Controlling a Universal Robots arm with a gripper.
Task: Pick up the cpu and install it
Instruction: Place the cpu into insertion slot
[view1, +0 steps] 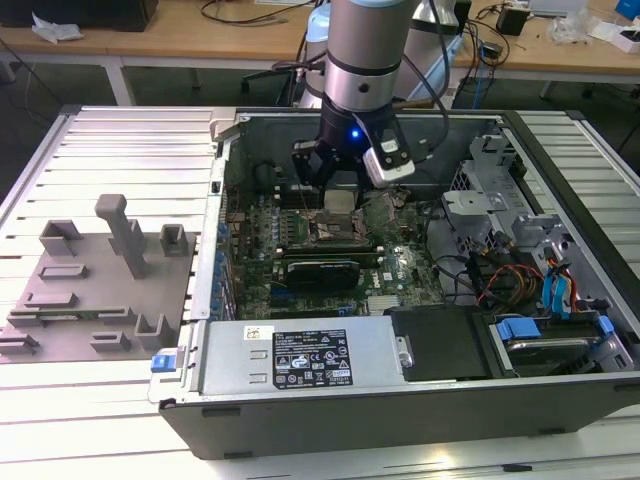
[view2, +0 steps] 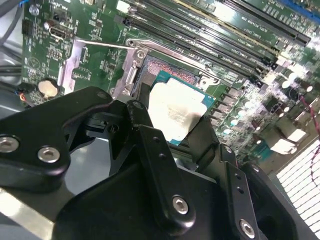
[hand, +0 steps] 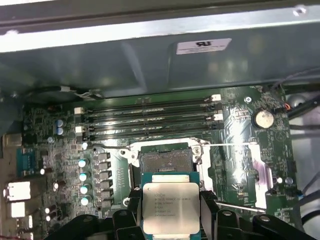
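"Exterior view first: where is your tool?"

"My gripper (view1: 338, 192) hangs inside the open computer case (view1: 230, 135), over the far part of the motherboard (view1: 400, 255). Grey fixture blocks (view1: 90, 280) sit well apart from it, on the exterior view's left."

"And the cpu?"

"In both wrist views I see the cpu (hand: 171, 207) pinched by two opposite edges between the black fingers (hand: 207, 212), with its silvery lid turned to the cameras. It hangs over the socket (hand: 165, 160). The socket's contact field lies bare, and the chip is not seated in it."

"What's around the socket?"

"Memory slots (hand: 150, 117) run just beyond it on the far side. The black graphics card (view1: 322, 272) lies on its near side in the exterior view."
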